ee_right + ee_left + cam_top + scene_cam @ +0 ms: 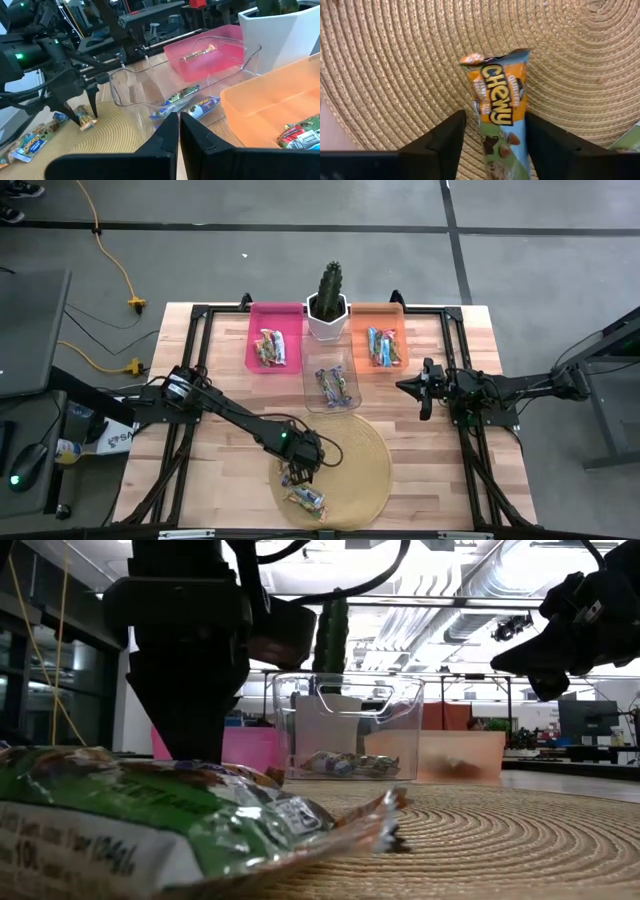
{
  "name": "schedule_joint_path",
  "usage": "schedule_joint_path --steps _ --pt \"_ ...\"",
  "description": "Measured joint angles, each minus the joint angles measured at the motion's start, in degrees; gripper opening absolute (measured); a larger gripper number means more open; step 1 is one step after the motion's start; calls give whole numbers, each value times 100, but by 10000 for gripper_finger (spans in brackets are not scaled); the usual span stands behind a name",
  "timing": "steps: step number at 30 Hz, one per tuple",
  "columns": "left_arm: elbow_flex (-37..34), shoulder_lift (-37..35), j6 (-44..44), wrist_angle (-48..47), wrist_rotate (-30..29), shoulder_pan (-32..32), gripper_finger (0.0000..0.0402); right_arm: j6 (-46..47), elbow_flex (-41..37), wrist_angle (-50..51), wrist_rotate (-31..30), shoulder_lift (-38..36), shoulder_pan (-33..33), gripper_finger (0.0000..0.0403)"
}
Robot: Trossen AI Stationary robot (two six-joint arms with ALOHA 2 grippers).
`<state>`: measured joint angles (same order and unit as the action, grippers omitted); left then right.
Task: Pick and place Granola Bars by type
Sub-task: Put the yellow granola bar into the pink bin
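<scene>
A granola bar (496, 92) in an orange, blue and green wrapper lies flat on the round woven mat (365, 455) near the table's front edge. My left gripper (495, 117) points down over it, open, with one finger on each long side of the bar. The high view shows this gripper (300, 468) above the bar, and a second bar (306, 499) lies on the mat just nearer the front edge. My right gripper (414, 386) waits shut at the table's right, clear of everything. My left gripper comes from above with its fingers lying along the bar's two long sides. A strip of mat shows between one finger (447, 142) and the wrapper. Whether the other finger (545, 145) touches the wrapper's edge (524, 115), I cannot tell. The bar lies flat on the mat.
At the back stand a pink bin (275, 320), a clear bin (332, 360) and an orange bin (378, 315), each with bars inside. A cactus in a white pot (327, 315) stands between the pink and orange bins. A green-wrapped bar (150, 830) lies close to the low camera.
</scene>
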<state>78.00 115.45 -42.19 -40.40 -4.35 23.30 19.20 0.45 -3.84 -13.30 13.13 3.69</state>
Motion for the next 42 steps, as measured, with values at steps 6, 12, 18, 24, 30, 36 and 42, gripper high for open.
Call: schedule_joint_path --steps 6,12,18,24,30,36,42 --pt "-6 5 57 -26 34 -3 140 -5 0 -11 -4 1 0 0" --pt "-18 -37 57 -44 83 -5 102 -1 1 -13 -4 2 0 0" --pt "-50 -221 57 -50 191 -6 84 3 1 -19 -2 2 0 0" --pt "-44 -536 198 -42 539 1 82 -3 0 -22 -2 2 -1 0" --pt "-39 -888 570 2 711 -3 82 -6 0 -24 -2 2 1 0" --pt "-39 -1340 924 -48 678 -1 82 2 0 -24 -2 2 -1 0" --pt "-35 -1971 1075 -70 396 -1 82 5 0 -24 -2 4 0 0"
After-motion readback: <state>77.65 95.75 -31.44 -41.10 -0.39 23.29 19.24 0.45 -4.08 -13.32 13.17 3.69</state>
